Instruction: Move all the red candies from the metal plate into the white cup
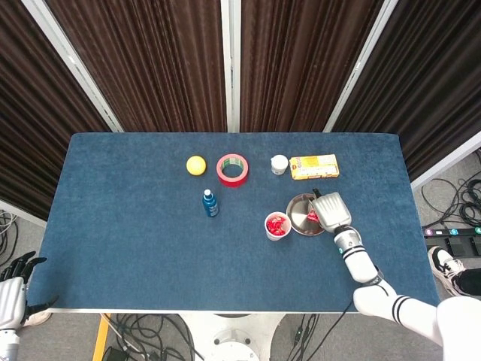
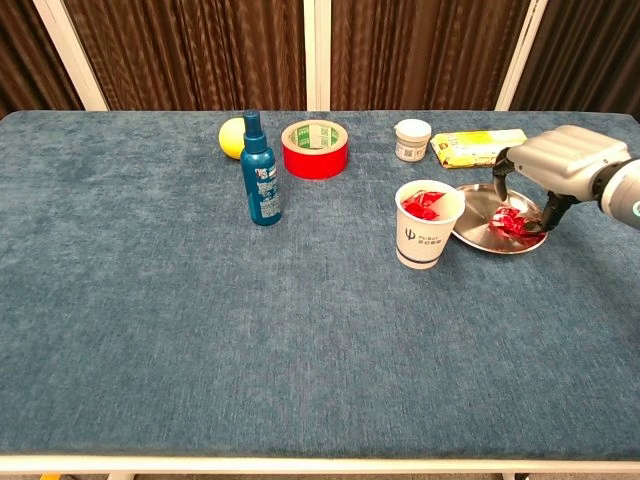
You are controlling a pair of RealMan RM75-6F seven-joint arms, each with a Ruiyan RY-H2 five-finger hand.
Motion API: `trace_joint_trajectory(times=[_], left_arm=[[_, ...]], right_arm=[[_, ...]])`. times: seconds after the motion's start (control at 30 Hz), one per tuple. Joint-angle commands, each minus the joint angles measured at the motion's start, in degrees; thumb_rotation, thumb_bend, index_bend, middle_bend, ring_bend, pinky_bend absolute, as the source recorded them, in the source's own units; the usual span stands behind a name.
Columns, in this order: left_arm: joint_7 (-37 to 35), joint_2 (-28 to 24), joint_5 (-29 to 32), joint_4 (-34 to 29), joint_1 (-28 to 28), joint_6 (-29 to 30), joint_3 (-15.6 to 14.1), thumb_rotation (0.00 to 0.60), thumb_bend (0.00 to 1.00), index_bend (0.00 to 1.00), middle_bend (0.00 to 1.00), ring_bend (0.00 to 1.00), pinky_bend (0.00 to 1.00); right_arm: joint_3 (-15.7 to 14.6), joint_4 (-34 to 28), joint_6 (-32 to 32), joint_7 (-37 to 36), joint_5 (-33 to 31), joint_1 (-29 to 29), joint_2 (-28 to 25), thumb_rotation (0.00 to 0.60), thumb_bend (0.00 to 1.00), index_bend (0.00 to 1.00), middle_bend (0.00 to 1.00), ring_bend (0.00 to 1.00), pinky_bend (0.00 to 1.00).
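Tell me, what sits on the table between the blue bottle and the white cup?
Nothing: in the chest view, only bare blue tabletop lies between the blue bottle and the white cup. The red tape roll sits farther back, off that line.

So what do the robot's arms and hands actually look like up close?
The right robot hand has a smooth silver-grey shell over the back and dark, black fingers. Its arm is glossy white with black bands around the wrist and forearm. The left robot hand, low beside the table, looks grey with black fingers too.

Shiny metal plate (image 2: pixel 478 232), matt paper white cup (image 2: pixel 424 240), napped blue cloth table (image 2: pixel 200 320).
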State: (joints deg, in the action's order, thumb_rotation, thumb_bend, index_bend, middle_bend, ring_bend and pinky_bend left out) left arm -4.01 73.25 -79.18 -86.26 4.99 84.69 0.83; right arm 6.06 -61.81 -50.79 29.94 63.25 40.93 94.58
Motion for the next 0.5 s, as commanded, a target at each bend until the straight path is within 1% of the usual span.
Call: trace_joint_trajectory(times=[0.03,0.17,0.3,0.37,0.43,0.5], left_arm=[[-0.1,0.1,0.0,0.1,0.0,-0.1,0.0,0.6,0.05,0.3,0.22,0.14,0.19],[-0.2,0.2,0.1,0.3,-0.1,-0.3,0.0,0.6,0.05,0.3,0.22,0.14,0.19],[-0.5,0.4,0.2,0.6,-0.1,-0.4,0.0,0.6,0.05,0.3,0.22,0.14,0.19],[-0.7,0.4,0.3,0.8,0.0,-0.4,0.0,0.6,0.05,0.3,0.22,0.14,0.19],[-0.9,0.5,0.3,1.0,0.0,-0.4,0.0,0.6,0.05,0.3,0.22,0.14,0.19],[-1.0,0.5,0.4,1.2,0.1,-0.4,0.0,0.6,0.05,0.3,0.22,0.14,0.19]], right_arm=[[0.2,1.4,0.1,-0.6,0.6,0.3,1.1,0.6,0.17,0.42,0.17,0.71,1.0],[0.3,3.0,0.8,-0.7,0.8,0.6,2.1,0.6,0.17,0.42,0.17,0.71,1.0],[0.6,4.3,1.4,-0.6,0.8,1.0,3.2,0.6,0.19,0.43,0.17,0.71,1.0],[0.6,4.9,1.7,-0.5,0.8,1.1,3.5,0.6,0.21,0.45,0.17,0.71,1.0],[0.7,5.5,1.8,-0.3,0.7,1.1,3.8,0.6,0.25,0.53,0.18,0.71,1.0],[0.8,5.8,1.8,-0.4,0.8,1.0,3.9,0.6,0.29,0.58,0.18,0.71,1.0]])
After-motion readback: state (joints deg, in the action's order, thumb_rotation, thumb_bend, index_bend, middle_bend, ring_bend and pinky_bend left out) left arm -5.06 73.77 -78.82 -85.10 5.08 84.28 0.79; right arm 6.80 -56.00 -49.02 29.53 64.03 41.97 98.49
